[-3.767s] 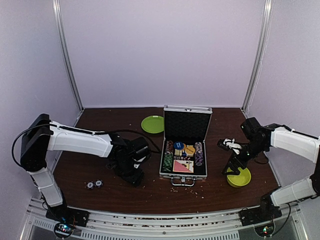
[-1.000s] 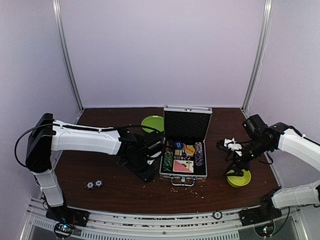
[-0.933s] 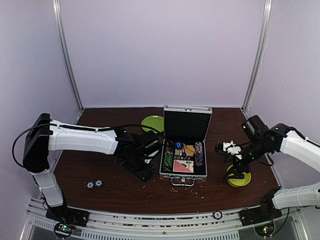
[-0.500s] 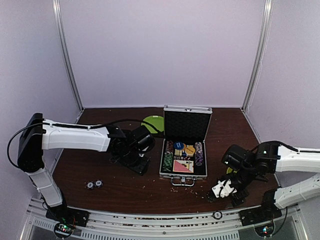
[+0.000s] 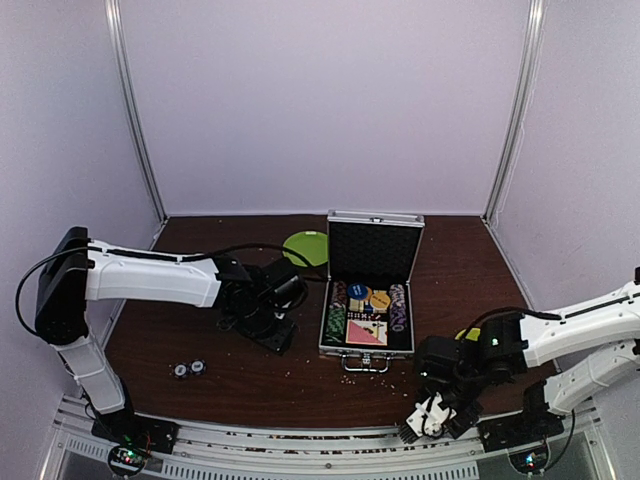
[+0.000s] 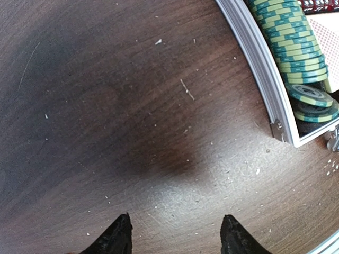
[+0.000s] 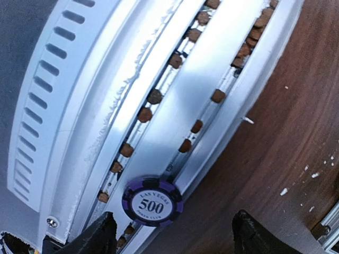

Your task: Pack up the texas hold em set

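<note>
The silver case (image 5: 345,350) stands open at mid-table with its black-lined lid up. It holds striped chips, a card deck (image 5: 367,332) and orange and blue discs (image 5: 370,295). My left gripper (image 5: 272,335) is open and empty over bare table just left of the case. Its wrist view (image 6: 175,233) shows the green chip row (image 6: 288,37) inside the case rim (image 6: 254,58). My right gripper (image 5: 418,428) is open over the front aluminium rail. A purple 500 chip (image 7: 152,201) lies on the rail (image 7: 212,69) between the open fingers (image 7: 103,233).
Two loose chips (image 5: 188,369) lie on the table at front left. A flat green plate (image 5: 305,247) sits behind the case. The yellow-green bowl (image 5: 466,334) is mostly hidden behind the right arm. Crumbs litter the brown tabletop (image 5: 300,385) and fill the rail slots (image 7: 153,98).
My right arm has swung from above the bowl down to the front rail, over the purple chip. My left gripper has drawn back a little leftward from the case.
</note>
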Controlling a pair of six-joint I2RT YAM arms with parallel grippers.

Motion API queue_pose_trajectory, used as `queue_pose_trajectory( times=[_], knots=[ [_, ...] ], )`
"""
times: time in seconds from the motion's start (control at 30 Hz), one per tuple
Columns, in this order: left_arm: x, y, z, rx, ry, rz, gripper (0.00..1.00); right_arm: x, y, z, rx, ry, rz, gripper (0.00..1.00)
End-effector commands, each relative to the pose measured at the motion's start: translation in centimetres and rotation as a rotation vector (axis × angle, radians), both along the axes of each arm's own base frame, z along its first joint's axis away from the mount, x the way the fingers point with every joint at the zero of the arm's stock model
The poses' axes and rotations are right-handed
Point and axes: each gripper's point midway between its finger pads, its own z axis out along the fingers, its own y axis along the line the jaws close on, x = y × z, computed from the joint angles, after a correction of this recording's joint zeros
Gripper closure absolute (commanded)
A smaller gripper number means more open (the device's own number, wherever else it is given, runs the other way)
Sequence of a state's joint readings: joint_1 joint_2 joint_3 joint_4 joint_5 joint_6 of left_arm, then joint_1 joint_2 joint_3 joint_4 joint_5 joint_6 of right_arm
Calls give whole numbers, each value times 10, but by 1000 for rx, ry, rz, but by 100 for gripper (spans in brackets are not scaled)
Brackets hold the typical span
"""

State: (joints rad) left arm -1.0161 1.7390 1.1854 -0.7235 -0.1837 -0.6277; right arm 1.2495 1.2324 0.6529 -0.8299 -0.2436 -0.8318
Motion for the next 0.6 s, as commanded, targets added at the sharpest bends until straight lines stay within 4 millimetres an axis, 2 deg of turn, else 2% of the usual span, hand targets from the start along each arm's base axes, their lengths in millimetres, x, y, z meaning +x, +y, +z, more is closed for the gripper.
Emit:
queue_pose_trajectory(
  times=[0.0, 0.3, 0.47, 0.57],
  knots=[
    [4, 0, 7, -28, -35, 19, 41, -3, 0, -13, -32, -32, 36, 26],
    [1, 5, 0, -15, -29, 24, 41, -15, -8, -29, -124, -17, 90, 40],
    [2, 5, -1, -12, -31, 23, 41, -11, -14, -36, -171, -39, 88, 49],
    [3, 5, -1, -10, -33, 20, 41, -8, -18, -39, -193, -58, 84, 51]
  ],
)
